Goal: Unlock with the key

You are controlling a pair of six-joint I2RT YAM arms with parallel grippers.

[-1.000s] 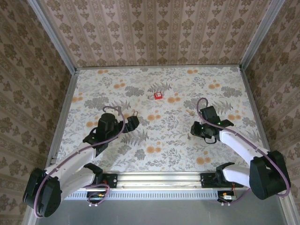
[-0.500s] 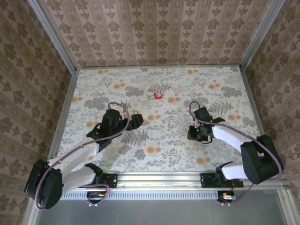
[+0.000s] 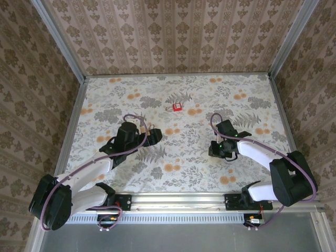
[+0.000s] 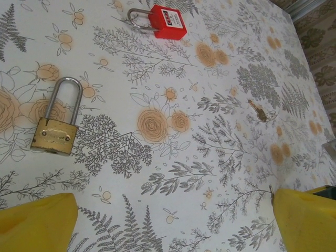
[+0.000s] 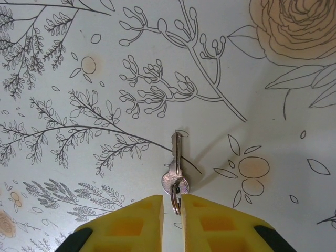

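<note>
My right pincer (image 5: 172, 199) is partly open around the ring of the key (image 5: 176, 160), and the blade points straight out beyond my fingertips, low over the table (image 5: 273, 94). My left pincer (image 4: 173, 210) stands wide apart. The brass padlock (image 4: 55, 128) lies ahead and to its left, the red padlock (image 4: 167, 22) farther ahead.

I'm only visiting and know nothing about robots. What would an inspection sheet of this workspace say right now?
Surface: floral-printed tabletop, flat, nothing spilled.
Job's things: brass padlock with steel shackle, lying flat, looks closed; small silver key on a ring.
Clutter: red padlock; loose brass-coloured key.
Grippers: left gripper open, near the brass padlock; right gripper partly open around the small silver key's ring.
Cables: purple cables loop along both arms.
Surroundings: patterned wallpaper walls.
</note>
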